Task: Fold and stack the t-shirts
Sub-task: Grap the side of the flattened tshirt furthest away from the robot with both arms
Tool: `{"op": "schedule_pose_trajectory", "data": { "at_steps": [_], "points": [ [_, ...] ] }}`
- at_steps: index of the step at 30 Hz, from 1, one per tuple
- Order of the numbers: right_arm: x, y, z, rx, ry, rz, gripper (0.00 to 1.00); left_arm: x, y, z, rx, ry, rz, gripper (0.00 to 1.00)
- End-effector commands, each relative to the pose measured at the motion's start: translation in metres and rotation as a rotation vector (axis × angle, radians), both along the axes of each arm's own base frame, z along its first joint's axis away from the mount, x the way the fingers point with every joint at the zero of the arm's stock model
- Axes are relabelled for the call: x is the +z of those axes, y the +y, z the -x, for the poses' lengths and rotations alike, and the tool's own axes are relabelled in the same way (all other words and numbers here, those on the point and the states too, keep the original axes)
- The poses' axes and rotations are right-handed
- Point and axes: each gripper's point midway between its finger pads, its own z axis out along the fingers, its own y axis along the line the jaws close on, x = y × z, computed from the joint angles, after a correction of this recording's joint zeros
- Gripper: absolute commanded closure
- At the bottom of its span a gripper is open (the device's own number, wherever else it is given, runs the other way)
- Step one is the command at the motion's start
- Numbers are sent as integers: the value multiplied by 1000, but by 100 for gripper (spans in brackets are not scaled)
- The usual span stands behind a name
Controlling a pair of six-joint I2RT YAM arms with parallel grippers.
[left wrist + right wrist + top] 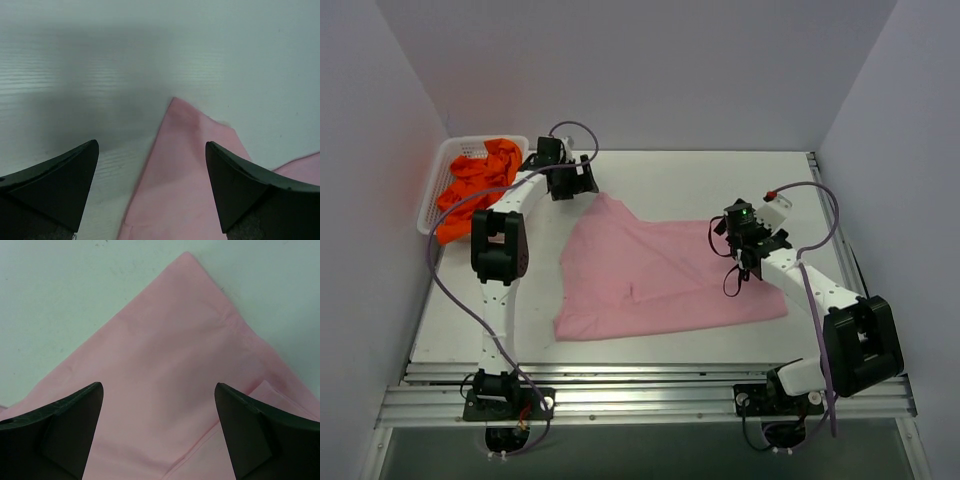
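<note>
While my jaws stood wide w/ nothing held, pink t-shirt [660, 270] lay mid-table
My L gripper [150, 145] hung over its far corner, R gripper [159, 385] over its right side; prob. part-folded only; orange t-shirts [470, 190] sat bunched in basket [432, 195], so most work left

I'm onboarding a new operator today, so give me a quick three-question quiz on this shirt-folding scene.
1. True or false: the left gripper and the right gripper both stand open.
2. Where are the orange t-shirts? A) in the white mesh basket; B) at the table's near edge; C) in a gripper.
3. Fill in: the t-shirt spread on the table is ___.
Key: 1 true; 2 A; 3 pink.
</note>
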Motion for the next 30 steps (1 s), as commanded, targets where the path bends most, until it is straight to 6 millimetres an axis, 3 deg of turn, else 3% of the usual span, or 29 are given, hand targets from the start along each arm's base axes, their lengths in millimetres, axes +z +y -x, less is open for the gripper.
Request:
{"op": "schedule_pose_trajectory", "data": {
  "at_steps": [1,11,21,23,28,29,30],
  "points": [
    [4,-9,-3,-5,-24,7,11,9,-31,5,-168,9,115,3],
    [-1,-20,-2,-24,-16,-8,10,-8,-39,13,-177,72,160,2],
    [3,-37,5,-55,-28,-15,10,-25,-54,25,-194,154,67,0],
    [4,-39,6,-59,-30,-16,10,-18,-56,22,-191,143,48,7],
    [5,-41,7,-61,-29,-17,11,-12,-60,27,-193,164,72,3],
    [6,-41,7,-61,-30,-16,10,-12,-60,27,-187,167,74,14],
    [6,-42,7,-64,-29,-15,10,-14,-61,28,-187,173,76,17]
  ]
}}
